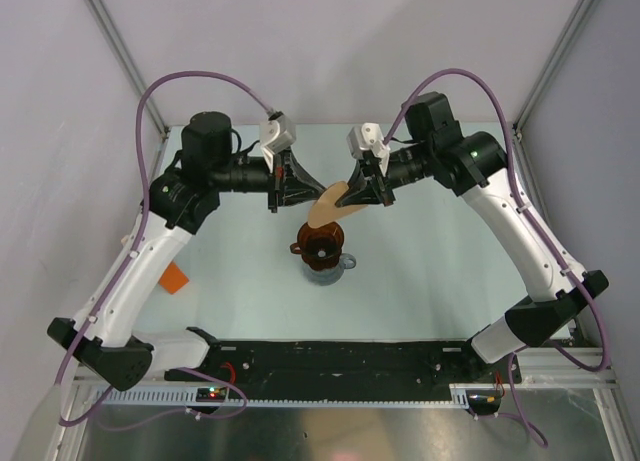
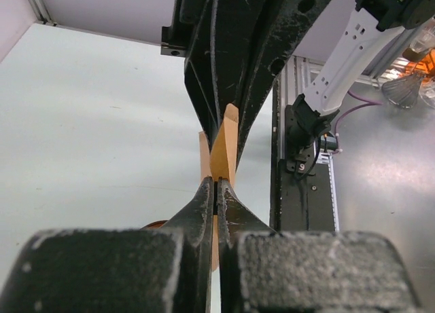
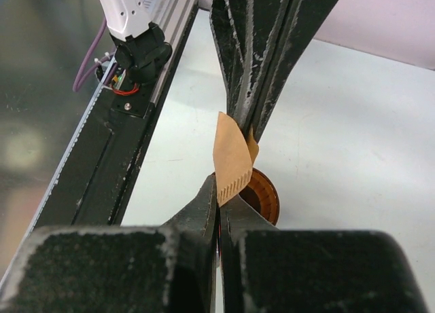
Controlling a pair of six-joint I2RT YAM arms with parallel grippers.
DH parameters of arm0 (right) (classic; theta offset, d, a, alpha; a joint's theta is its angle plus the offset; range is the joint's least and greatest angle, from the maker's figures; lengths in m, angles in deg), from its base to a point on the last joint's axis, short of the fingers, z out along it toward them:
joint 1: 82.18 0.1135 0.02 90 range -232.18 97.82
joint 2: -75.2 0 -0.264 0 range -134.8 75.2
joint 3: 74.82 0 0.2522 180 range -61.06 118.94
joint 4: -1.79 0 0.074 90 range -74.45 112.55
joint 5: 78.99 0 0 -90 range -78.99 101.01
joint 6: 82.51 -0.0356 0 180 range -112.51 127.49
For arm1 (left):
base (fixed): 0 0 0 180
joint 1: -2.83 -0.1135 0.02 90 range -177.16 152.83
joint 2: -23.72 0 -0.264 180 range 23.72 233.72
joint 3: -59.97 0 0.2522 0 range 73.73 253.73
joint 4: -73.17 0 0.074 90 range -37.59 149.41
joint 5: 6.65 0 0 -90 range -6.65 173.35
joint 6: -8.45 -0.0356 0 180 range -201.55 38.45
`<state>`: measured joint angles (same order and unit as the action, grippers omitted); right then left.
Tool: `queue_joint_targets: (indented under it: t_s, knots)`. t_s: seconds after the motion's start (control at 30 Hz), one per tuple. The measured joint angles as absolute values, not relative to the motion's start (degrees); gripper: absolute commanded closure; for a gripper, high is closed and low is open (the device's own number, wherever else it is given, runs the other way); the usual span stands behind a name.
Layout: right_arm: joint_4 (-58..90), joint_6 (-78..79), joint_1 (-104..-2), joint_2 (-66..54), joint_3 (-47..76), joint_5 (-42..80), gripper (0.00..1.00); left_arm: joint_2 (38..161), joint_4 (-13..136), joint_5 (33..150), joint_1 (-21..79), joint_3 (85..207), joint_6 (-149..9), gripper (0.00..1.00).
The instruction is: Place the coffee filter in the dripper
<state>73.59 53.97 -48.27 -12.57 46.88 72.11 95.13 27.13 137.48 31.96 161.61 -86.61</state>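
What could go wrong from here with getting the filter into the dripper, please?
Both the left gripper and right gripper are shut on the thin coffee filter; any pull apart could tear it. It looks pinched flat above the dripper, so it may land unopened across the rim.

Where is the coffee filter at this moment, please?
In the top view, the coffee filter is at mid-table, pinched between the left gripper and the right gripper, close to the dripper.

Left fingers [image 2: 202, 206] and right fingers [image 3: 204, 206] pinched shut, tips facing
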Motion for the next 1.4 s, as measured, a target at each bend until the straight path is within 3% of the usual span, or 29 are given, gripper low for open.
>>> queue_joint_targets:
  t_s: [0.57, 0.63, 0.77, 0.87, 1.1, 1.4]
  knots:
    - [72.12, 50.58, -47.89, -14.1, 49.22, 72.18, 1.0, 96.1, 27.31, 137.53, 33.01, 161.61, -88.1, 1.0]
    - [72.04, 50.54, -47.89, -14.21, 49.22, 72.07, 1.0, 96.18, 27.29, 137.5, 33.01, 161.61, -88.07, 0.93]
    - [71.99, 50.6, -48.16, -14.21, 49.22, 72.07, 1.0, 96.18, 27.29, 137.63, 32.24, 161.61, -87.48, 0.61]
    - [71.99, 50.65, -48.57, -14.21, 49.22, 72.04, 1.0, 96.18, 27.11, 137.61, 31.43, 161.61, -86.83, 0.51]
    - [71.95, 50.78, -48.83, -14.21, 49.22, 72.04, 1.0, 96.18, 27.07, 137.46, 30.95, 161.61, -86.08, 0.42]
    - [71.6, 50.58, -49.07, -14.21, 49.22, 72.96, 1.0, 96.16, 27.07, 135.38, 30.95, 161.58, -86.72, 0.47]
